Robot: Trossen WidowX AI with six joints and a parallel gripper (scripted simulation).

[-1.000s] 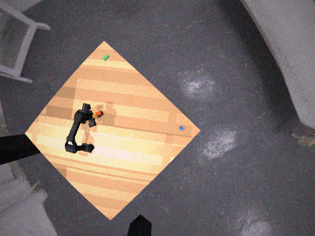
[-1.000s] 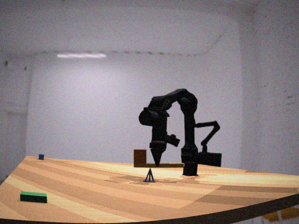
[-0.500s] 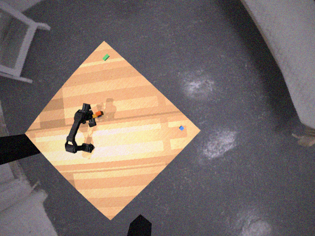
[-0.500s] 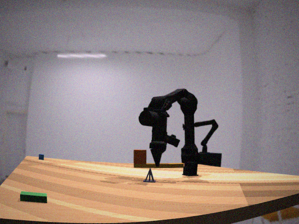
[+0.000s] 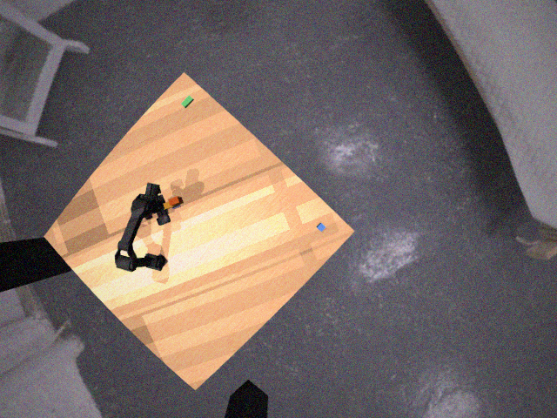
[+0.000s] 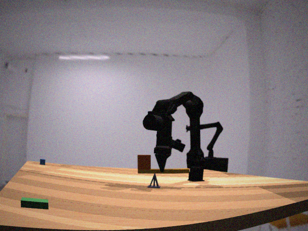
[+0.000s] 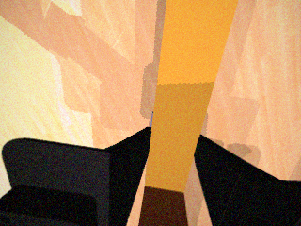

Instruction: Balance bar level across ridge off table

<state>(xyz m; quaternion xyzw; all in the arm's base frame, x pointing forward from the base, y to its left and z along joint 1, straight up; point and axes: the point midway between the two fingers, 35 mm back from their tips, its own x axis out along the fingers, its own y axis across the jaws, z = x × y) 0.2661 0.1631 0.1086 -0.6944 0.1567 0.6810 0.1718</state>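
The yellow bar (image 6: 176,171) (image 7: 188,94) is level, with an orange-brown block (image 5: 175,200) (image 6: 144,162) (image 7: 164,207) on one end. My gripper (image 6: 162,171) (image 7: 172,136) is shut on the bar, between the block and the bar's middle. The small dark blue ridge (image 6: 154,182) stands on the table. In the exterior view its peak shows just below the bar, a little to the block side of the fingertips. Whether they touch is hard to tell. In the wrist view the bar hides nearly all of the ridge.
A green block (image 5: 187,101) (image 6: 34,203) lies near one corner of the wooden table (image 5: 202,314) (image 6: 99,211). A small blue cube (image 5: 320,226) (image 6: 42,161) sits near another corner. In the exterior view the bar's far end shows beside the arm's base (image 6: 196,173).
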